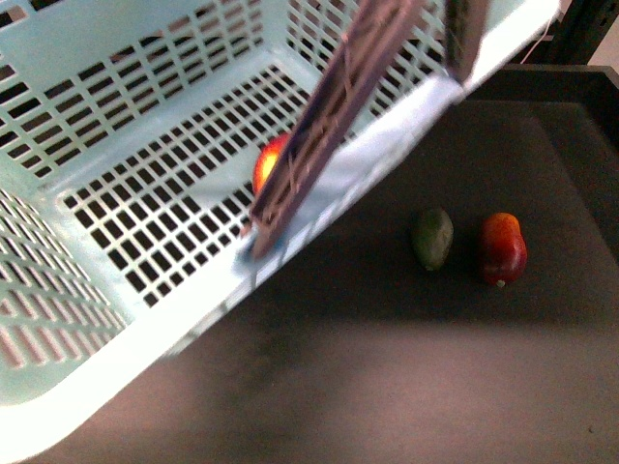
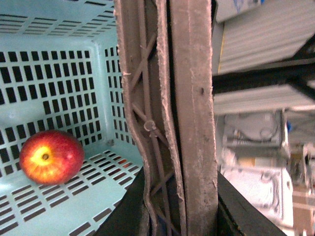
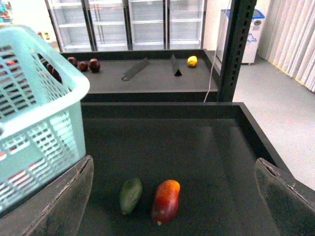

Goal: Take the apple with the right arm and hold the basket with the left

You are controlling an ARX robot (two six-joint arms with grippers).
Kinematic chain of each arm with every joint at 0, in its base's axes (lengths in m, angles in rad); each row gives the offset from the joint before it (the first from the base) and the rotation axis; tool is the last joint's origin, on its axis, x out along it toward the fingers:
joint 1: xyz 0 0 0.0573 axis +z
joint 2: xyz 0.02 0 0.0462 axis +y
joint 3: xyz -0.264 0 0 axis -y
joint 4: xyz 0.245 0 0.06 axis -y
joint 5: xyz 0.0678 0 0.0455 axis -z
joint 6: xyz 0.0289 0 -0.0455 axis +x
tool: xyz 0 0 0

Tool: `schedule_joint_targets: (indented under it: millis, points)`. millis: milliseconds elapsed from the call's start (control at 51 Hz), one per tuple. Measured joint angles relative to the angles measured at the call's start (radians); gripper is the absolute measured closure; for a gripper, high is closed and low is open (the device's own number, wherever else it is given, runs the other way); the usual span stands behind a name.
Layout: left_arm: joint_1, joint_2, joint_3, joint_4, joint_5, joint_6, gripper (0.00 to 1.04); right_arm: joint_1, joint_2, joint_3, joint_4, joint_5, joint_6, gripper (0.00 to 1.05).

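Left wrist view puts the left gripper (image 2: 179, 179) astride the two handles (image 2: 189, 98), apparently clamped on them, which would explain why the basket (image 1: 116, 87) tilts over the table (image 1: 387, 367). Its apple (image 2: 50, 156) already lies on the slotted floor. Right gripper (image 3: 173, 164) hovers empty, fingers wide apart, above the avocado (image 3: 130, 195) and red fruit (image 3: 166, 200).

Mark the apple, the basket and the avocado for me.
apple (image 2: 50, 156): left wrist view, middle of its red skin.
basket (image 1: 116, 367): front view, on its near rim.
avocado (image 1: 432, 239): front view, middle of its green body.
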Motion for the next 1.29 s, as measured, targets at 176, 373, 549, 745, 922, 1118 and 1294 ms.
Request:
schedule_joint_targets:
  millis: [176, 373, 549, 745, 922, 1118, 1294]
  points:
    - [0.059, 0.026, 0.009, 0.031, -0.018, -0.052, 0.85, 0.0, 0.0, 0.0, 0.0, -0.001, 0.0, 0.09]
    - [0.16, 0.069, 0.01, 0.036, 0.005, -0.131, 0.85, 0.0, 0.0, 0.0, 0.0, -0.001, 0.0, 0.09]
    - [0.279, 0.15, 0.022, 0.036, -0.03, -0.215, 0.85, 0.0, 0.0, 0.0, 0.0, -0.001, 0.0, 0.09]
    - [0.401, 0.294, 0.058, 0.062, -0.096, -0.28, 0.85, 0.0, 0.0, 0.0, 0.0, -0.001, 0.0, 0.09]
    - [0.413, 0.399, 0.13, 0.049, -0.092, -0.306, 0.85, 0.0, 0.0, 0.0, 0.0, -0.001, 0.0, 0.09]
    - [0.422, 0.436, 0.133, 0.075, -0.092, -0.348, 0.85, 0.0, 0.0, 0.0, 0.0, -0.001, 0.0, 0.09]
    - [0.444, 0.47, 0.131, 0.088, -0.093, -0.358, 0.85, 0.0, 0.0, 0.0, 0.0, -0.001, 0.0, 0.09]
